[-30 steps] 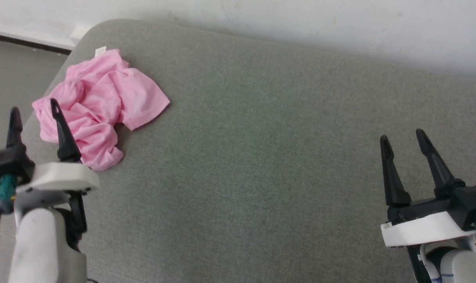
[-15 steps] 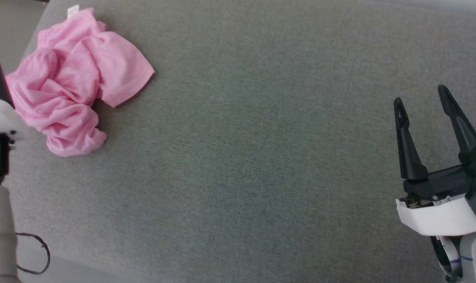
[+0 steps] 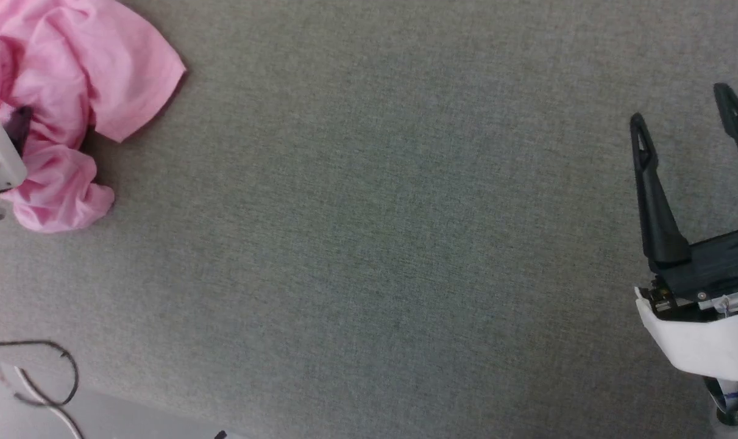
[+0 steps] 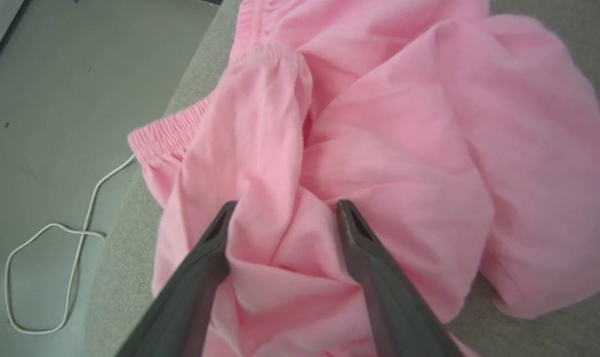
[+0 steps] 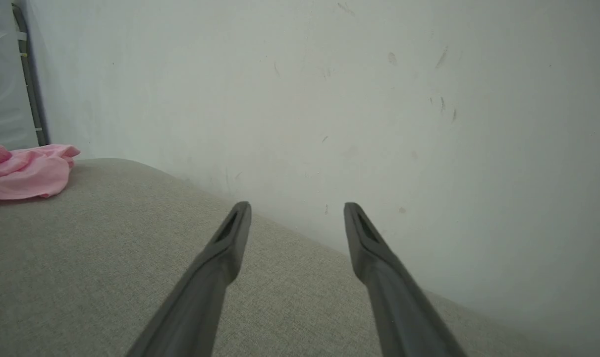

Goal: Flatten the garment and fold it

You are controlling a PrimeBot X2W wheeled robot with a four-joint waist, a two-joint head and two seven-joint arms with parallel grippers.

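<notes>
Jaws spread on the left gripper (image 4: 287,207) and right gripper (image 3: 681,103) alike, the left over a fold of the garment (image 4: 404,148) — probably light and limp, best pinched at the waistband (image 4: 181,124).

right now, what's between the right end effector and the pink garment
Bare grey upholstery between garment and right end effector, per the head view.

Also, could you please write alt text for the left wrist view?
The left gripper, open, straddles a raised fold of the crumpled pink garment. The garment lies at the edge of a grey cushion; a white cord loops on the floor beside it.
</notes>
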